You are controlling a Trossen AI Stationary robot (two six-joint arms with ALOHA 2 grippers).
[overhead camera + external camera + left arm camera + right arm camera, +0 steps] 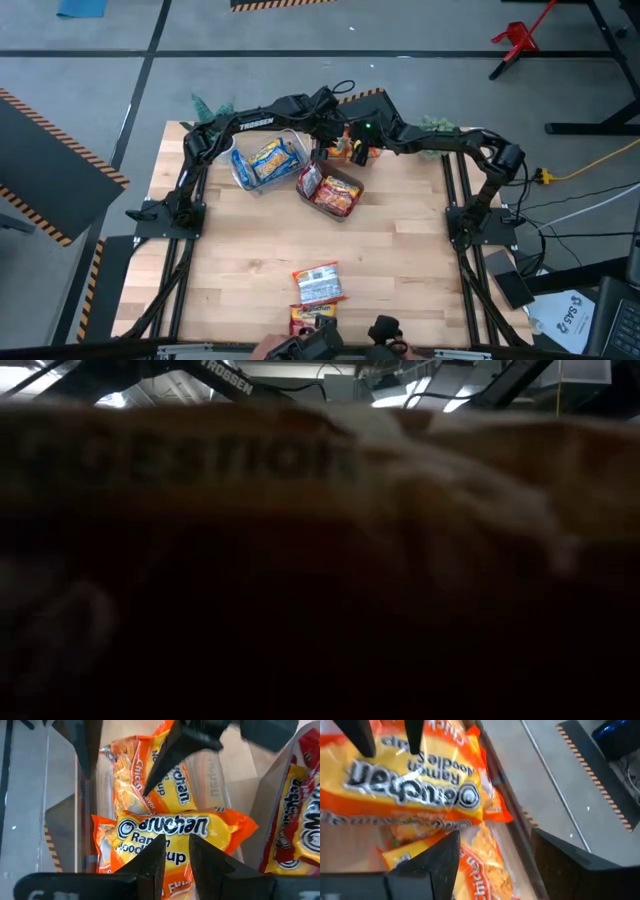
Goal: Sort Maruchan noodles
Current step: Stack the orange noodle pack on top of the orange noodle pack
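The wooden counter (250, 250) fills the middle of the high view. The left arm (250, 122) and the right arm (440, 140) reach toward each other and meet near the counter's 12 o'clock edge.

A clear bin (240, 170) stands at about 11 o'clock from the counter's centre and holds blue-yellow noodle packets (268, 158). Just beside it, toward the centre, a second bin (303, 185) lies at a tilt with red packets (338, 195) inside. A third bin (60, 795), with clear walls, sits at 12 o'clock under both tools.

In this third bin one orange packet (125, 775) lies flat. A second orange packet (215, 827) is crosswise above it. The left tool (175, 855) has its fingers almost pressed together, and they pinch this upper orange packet at its long edge. The right tool (494, 837) hangs just beside it, over the same bin, with its fingers spread and nothing between them.

Two loose packets lie at 6 o'clock, well apart from the bins: a red-white packet (318, 282), and just below it a red-orange packet (310, 318) at the counter's near edge.

The low view is blocked by something orange-brown with blurred letters, very close to the lens; I cannot tell what it is.
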